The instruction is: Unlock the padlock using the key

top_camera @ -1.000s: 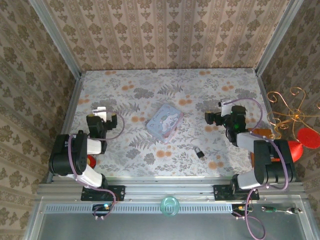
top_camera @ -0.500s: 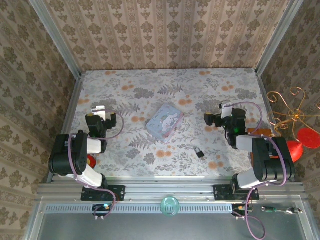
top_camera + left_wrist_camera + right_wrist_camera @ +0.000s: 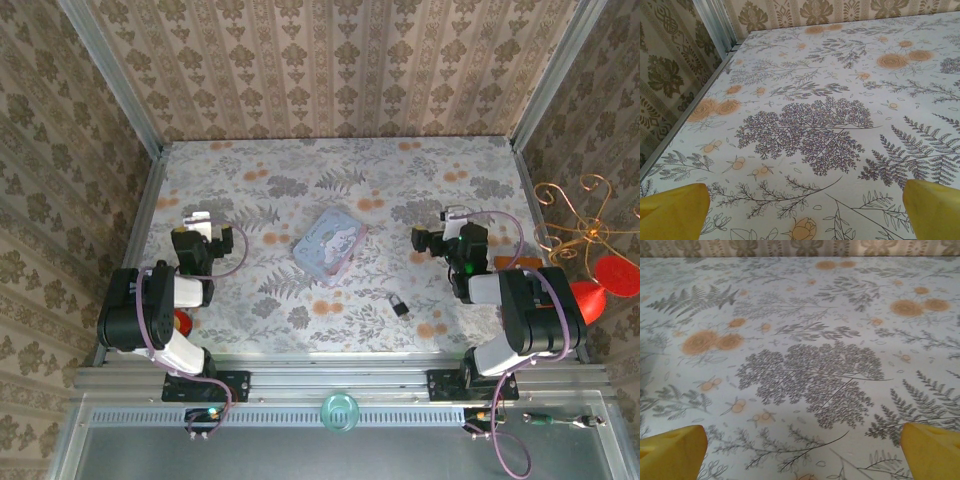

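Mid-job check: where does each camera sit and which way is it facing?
Top external: above, behind the bases, looking down on table, padlock, pouch; both arms show.
Left wrist: on the left gripper, facing the far left corner; yellow fingers at bottom.
Right wrist: on the right gripper, facing the far wall; yellow fingers.
Shared: both wrist views see the table.

Overhead camera views the table (image 3: 300,170) from behind the arms; cameras on left gripper (image 3: 805,212) and right gripper (image 3: 802,452) skim that table closely, seemingly facing its far edge.
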Action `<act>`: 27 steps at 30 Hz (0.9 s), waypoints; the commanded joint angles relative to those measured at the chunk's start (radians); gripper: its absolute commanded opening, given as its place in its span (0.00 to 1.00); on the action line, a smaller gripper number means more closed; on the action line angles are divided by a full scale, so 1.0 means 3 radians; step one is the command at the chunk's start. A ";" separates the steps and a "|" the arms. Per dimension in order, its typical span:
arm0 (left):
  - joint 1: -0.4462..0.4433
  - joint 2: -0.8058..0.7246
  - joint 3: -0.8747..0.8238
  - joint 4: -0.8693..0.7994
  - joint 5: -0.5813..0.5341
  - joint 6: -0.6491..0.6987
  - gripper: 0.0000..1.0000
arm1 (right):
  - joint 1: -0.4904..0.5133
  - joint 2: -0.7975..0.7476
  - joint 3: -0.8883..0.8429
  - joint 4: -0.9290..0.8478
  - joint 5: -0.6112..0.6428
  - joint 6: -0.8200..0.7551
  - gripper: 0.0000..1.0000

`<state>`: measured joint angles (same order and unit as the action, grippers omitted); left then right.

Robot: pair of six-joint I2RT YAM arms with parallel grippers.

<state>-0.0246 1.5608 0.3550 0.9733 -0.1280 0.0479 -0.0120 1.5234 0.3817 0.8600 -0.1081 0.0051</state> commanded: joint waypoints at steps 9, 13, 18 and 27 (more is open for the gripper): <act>0.0000 -0.0012 0.0029 0.0013 -0.0032 -0.0047 1.00 | 0.0020 0.0010 0.0099 -0.0063 0.0339 0.0090 1.00; -0.0005 -0.0013 0.0034 0.0001 -0.0035 -0.0038 1.00 | 0.0020 0.0011 0.0098 -0.0058 0.0339 0.0090 1.00; -0.0005 -0.0012 0.0032 0.0000 -0.0034 -0.0040 1.00 | 0.0022 0.0010 0.0099 -0.0062 0.0339 0.0090 1.00; -0.0005 -0.0013 0.0033 0.0000 -0.0034 -0.0041 1.00 | 0.0022 0.0025 0.0126 -0.0096 0.0338 0.0090 1.00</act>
<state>-0.0246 1.5608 0.3550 0.9726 -0.1307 0.0475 -0.0120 1.5234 0.3962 0.8410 -0.0292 0.0273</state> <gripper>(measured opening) 0.999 0.999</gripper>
